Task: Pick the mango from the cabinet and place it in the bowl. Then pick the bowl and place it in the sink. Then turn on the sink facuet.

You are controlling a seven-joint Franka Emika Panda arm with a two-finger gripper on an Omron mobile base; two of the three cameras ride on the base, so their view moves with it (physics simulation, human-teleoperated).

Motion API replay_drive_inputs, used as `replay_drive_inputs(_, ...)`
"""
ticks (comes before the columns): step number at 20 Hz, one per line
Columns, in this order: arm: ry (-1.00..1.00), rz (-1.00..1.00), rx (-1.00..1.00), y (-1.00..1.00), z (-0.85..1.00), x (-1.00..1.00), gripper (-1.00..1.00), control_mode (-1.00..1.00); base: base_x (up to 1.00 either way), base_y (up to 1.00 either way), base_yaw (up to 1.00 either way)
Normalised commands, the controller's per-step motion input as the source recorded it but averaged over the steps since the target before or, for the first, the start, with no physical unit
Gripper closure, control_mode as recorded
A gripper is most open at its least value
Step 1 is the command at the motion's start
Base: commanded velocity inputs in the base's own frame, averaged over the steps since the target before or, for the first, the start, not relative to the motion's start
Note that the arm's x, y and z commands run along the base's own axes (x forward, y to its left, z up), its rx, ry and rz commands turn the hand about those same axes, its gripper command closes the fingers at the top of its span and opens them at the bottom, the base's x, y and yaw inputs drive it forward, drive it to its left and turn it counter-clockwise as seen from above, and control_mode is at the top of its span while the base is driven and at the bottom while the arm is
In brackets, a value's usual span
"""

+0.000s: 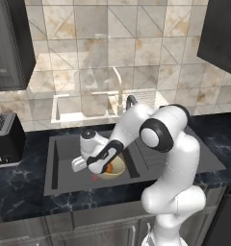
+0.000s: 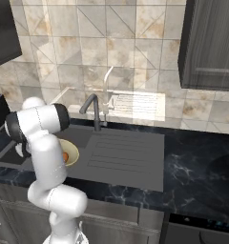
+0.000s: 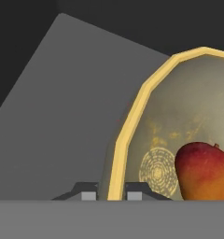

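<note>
1. Left base view: a white robot arm [image 1: 163, 144] rises from the lower right and bends down to the left over the sink [image 1: 64, 163], a dark grey basin set in a black marbled counter [image 1: 21, 187]. The gripper [image 1: 99, 166] is above the basin, at the near left edge of the bowl [image 1: 116, 169], a pale yellow-tan dish held above the sink. A sliver of the orange-red mango [image 1: 109, 168] shows inside the bowl, just beside the hand. The sink facuet [image 1: 131, 100], a slim dark tap, stands behind the basin, partly hidden by the arm. A black toaster [image 1: 6, 137] sits on the counter at far left, below a dark wall cabinet [image 1: 9, 43]

2. Right base view: the arm's upper joints fill the lower left and cover most of the basin. The bowl's right part peeks out beside the arm, with the mango resting in it. The tap stands upright behind, its spout bending towards the basin, and the ribbed drainboard [image 2: 121, 152] spreads to the right

3. Hand view: the two dark fingertips [image 3: 89, 193] sit close together on either side of the bowl's yellow rim, so the pincer is closed on the rim and gripping it. The mango lies in the bowl at lower right, against the bowl's pale inside
</note>
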Motion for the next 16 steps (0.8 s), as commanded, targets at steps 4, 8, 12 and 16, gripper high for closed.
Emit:
replay_drive_inputs(4, 0.05, 0.0, -0.02, 0.18, -0.2, 0.41, 1.0, -1.0, 0.0, 0.0, 0.0)
replay_drive_inputs(8, 0.07, 0.0, 0.0, 0.11, -0.15, 0.37, 1.0, -1.0, 0.0, 0.0, 0.0)
replay_drive_inputs(12, 0.07, 0.0, 0.0, 0.06, -0.16, 0.36, 1.0, -1.0, 0.0, 0.0, 0.0)
replay_drive_inputs(16, 0.05, 0.0, 0.0, 0.01, -0.16, 0.42, 1.0, -1.0, 0.0, 0.0, 0.0)
